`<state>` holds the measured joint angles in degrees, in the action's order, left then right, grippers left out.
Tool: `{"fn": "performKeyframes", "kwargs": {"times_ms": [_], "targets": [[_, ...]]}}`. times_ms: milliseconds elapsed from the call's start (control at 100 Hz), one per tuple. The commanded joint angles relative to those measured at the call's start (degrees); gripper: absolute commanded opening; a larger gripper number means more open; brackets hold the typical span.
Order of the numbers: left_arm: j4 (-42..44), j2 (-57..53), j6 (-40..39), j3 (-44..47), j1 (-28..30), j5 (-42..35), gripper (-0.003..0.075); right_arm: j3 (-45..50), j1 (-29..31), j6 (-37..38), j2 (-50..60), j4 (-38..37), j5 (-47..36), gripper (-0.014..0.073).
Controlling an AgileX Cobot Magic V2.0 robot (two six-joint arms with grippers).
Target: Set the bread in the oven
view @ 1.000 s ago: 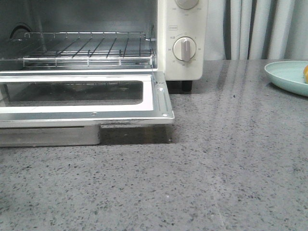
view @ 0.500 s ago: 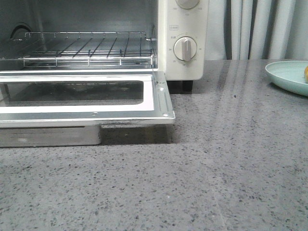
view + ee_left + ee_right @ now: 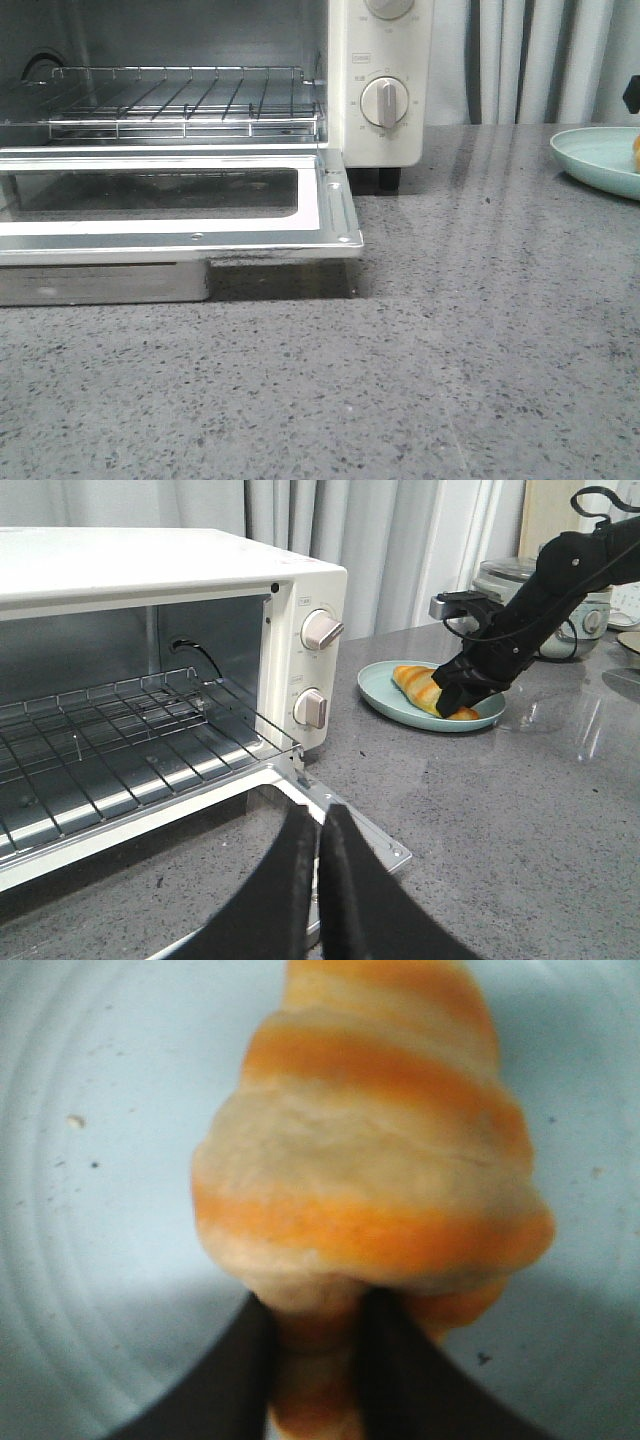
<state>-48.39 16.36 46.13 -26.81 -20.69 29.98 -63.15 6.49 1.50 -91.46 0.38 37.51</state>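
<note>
Your right gripper (image 3: 315,1360) is down on the pale green plate (image 3: 385,695), its two dark fingers pinching one tapered end of the bread (image 3: 370,1170). From the left wrist view, the croissant roll lies on the plate to the right of the oven (image 3: 150,670), the right arm bent over it. The lift looks not yet made, so you're early in the job. The oven door (image 3: 170,205) is already dropped flat and the wire rack (image 3: 185,100) sits bare, so the way in is ready. Your left gripper (image 3: 320,880) hangs over the open door with its fingers pressed together, holding nothing. Still ahead: raise the roll, carry it across, set it on the rack.
</note>
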Motion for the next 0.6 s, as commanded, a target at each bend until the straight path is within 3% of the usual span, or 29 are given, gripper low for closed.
{"fn": "performKeyframes", "kwargs": {"times_ms": [0,130,210,370,460,590], "targets": [[-2.1,0.6,-0.4,-2.1,-0.3,-2.3,-0.0022,-0.4,0.2,0.7,0.3,1.7,-0.2,-0.0068],[-2.1,0.6,-0.4,-2.1,-0.3,-2.3,-0.0022,-0.4,-0.9,0.6,8.0,3.6,-7.0,-0.0069],[-2.1,0.6,-0.4,-2.1,-0.3,-2.3,-0.0022,-0.4,-3.6,0.6,16.1,4.7,-16.2,-0.0069],[-1.7,0.6,-0.4,-2.1,-0.3,-2.4,-0.0022,-1.4,-17.5,0.5,29.4,4.2,-36.6,-0.0069],[-1.5,0.6,-0.1,-2.1,-0.3,-2.8,-0.0022,-4.7,-26.6,0.5,30.1,0.3,-38.3,-0.0069],[-1.5,0.6,0.2,-2.1,-0.3,-4.9,-0.0021,-9.2,-40.0,0.5,25.8,-7.9,-32.5,-0.0069]]}}
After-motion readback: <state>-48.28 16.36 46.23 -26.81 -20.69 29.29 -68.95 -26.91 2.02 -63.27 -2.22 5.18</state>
